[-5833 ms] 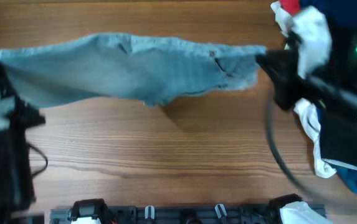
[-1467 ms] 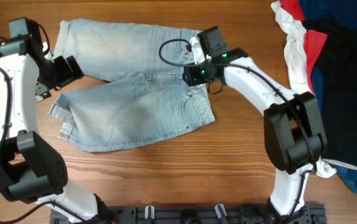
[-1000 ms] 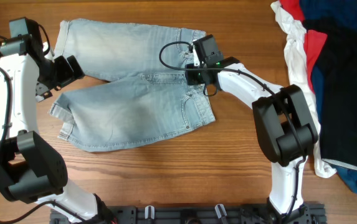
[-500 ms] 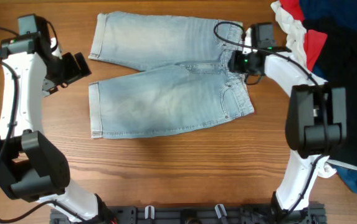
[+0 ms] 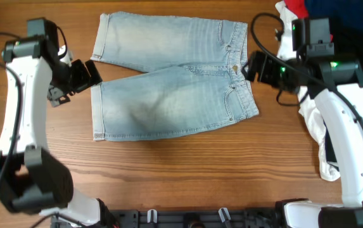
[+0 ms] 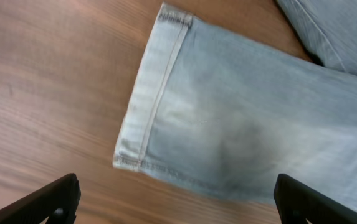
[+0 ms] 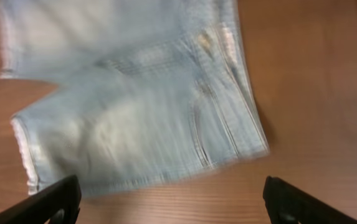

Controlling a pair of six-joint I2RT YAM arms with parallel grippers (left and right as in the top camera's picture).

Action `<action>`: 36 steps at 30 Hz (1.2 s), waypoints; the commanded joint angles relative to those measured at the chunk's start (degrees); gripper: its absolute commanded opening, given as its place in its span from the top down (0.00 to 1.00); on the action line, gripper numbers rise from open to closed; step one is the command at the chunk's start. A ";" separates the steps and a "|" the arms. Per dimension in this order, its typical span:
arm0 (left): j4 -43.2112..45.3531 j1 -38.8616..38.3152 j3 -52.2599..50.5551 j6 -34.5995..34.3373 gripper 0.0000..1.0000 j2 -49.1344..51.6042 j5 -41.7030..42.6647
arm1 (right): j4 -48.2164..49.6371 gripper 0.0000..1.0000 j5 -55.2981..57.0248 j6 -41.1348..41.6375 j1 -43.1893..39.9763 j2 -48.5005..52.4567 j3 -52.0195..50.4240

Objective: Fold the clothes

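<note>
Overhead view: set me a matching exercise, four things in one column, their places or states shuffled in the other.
Things:
1. shorts
2. left gripper
3. right gripper
4. white garment

Places or states:
A. open, just off the waistband end
B. spread flat, centre of view
C. crumpled at the far right
D. open, just off the leg hems

Pairs: 1-B, 2-D, 3-A, 4-C
</note>
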 commanded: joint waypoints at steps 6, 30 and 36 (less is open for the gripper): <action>10.82 -1.75 -31.98 -44.11 0.00 -19.45 1.42 | -9.46 0.00 8.17 25.97 0.07 -1.36 -4.66; 41.90 -1.75 -52.17 -59.49 0.37 -6.05 -7.98 | 4.33 0.03 7.32 28.28 0.09 0.02 -20.00; 46.77 -1.75 -52.17 -59.49 0.64 1.31 -6.32 | 3.93 0.04 7.32 26.91 0.09 0.02 -20.00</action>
